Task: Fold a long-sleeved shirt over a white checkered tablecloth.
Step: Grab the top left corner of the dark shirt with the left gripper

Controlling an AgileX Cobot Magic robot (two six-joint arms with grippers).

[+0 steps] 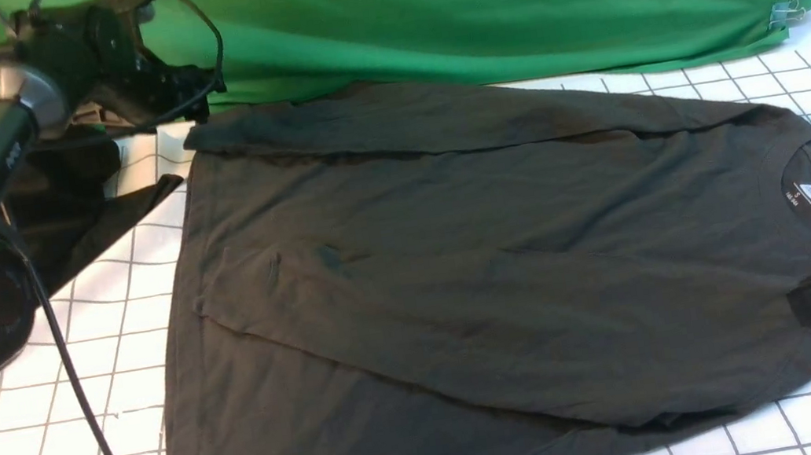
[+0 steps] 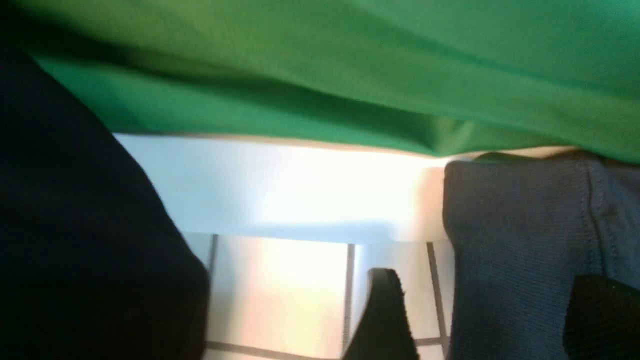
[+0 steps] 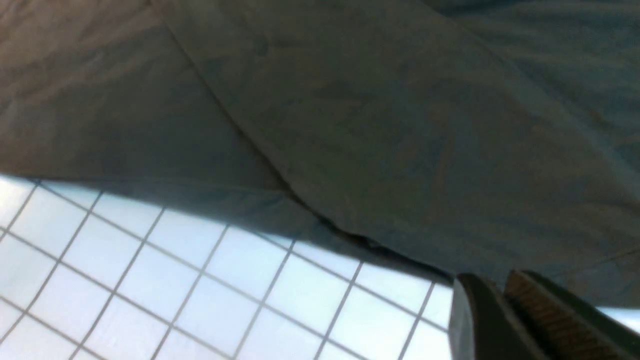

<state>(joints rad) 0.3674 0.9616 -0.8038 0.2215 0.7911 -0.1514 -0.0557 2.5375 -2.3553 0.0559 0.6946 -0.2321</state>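
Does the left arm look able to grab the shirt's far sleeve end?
Likely yes: the left gripper is open, one finger over the sleeve end, the other beside it, nothing visibly blocking.

White checkered tablecloth (image 1: 107, 364). Directly on it: dark shirt (image 1: 461, 283), spread out, cuff (image 2: 520, 215) near left fingers (image 2: 385, 320), shoulder near right fingers (image 3: 555, 315); black garment (image 1: 73, 203) to left of left fingers.

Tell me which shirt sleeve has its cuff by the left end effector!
The far sleeve, nearest the green cloth. Its cuff is by the open left end effector; the near sleeve slants across the shirt.
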